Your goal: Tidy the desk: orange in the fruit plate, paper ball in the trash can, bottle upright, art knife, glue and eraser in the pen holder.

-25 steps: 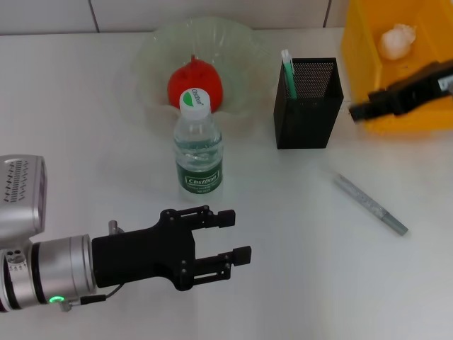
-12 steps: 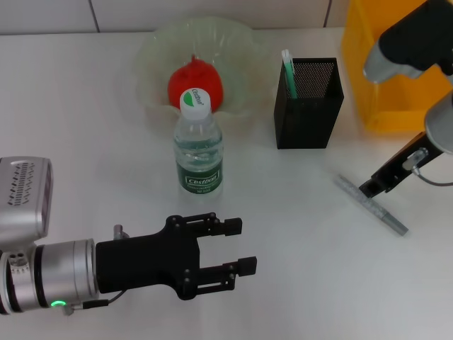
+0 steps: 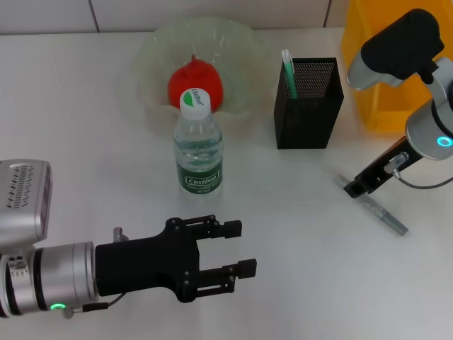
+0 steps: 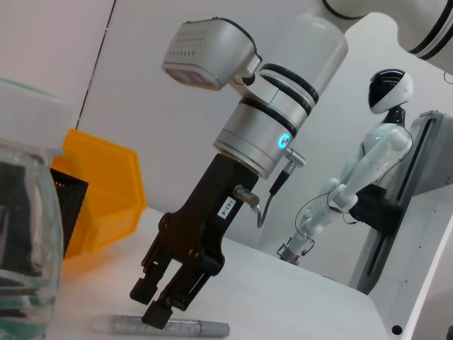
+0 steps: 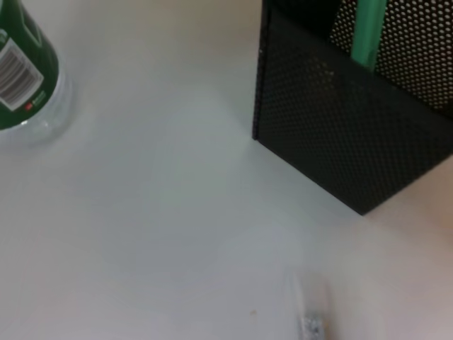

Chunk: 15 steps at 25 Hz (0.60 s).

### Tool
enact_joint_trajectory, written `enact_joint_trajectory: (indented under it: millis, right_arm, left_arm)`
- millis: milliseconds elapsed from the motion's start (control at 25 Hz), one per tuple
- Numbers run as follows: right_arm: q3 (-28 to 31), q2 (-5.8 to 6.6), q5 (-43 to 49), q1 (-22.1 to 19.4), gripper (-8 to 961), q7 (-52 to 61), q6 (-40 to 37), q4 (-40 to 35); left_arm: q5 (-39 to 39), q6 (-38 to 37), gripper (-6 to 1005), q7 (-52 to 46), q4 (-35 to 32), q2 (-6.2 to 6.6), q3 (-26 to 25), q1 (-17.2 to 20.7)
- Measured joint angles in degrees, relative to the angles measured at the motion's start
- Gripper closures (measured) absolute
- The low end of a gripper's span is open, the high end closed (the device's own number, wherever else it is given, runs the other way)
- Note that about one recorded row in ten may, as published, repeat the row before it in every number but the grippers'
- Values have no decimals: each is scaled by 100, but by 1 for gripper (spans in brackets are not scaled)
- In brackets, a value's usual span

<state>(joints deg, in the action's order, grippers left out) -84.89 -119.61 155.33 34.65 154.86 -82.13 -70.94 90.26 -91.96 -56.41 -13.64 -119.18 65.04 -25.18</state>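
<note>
— What sits on the table (image 3: pixel 92 127) before me?
— A glass plate (image 3: pixel 152 53), an upright bottle (image 3: pixel 199 145), a black mesh pen holder (image 3: pixel 308 103), a yellow bin (image 3: pixel 368 64).
— And the silver art knife (image 3: pixel 379 214)?
— Lying flat near the holder.

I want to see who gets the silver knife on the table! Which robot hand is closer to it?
The right one. The right gripper is down at the far end of the art knife, fingers open. The left gripper hovers on the near side of the table, in front of the bottle.
</note>
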Motion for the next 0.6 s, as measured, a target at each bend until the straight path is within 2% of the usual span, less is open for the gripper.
enact_joint_trajectory:
  millis: [480, 600]
  right_arm:
    - [-214, 0, -217, 17, 547, 14, 391, 366]
    - [-216, 0, -225, -11, 661, 15, 395, 286]
  left_arm:
    - [0, 6, 336, 55, 77, 0, 0, -1]
    - [0, 5, 336, 60, 87, 0, 0, -8]
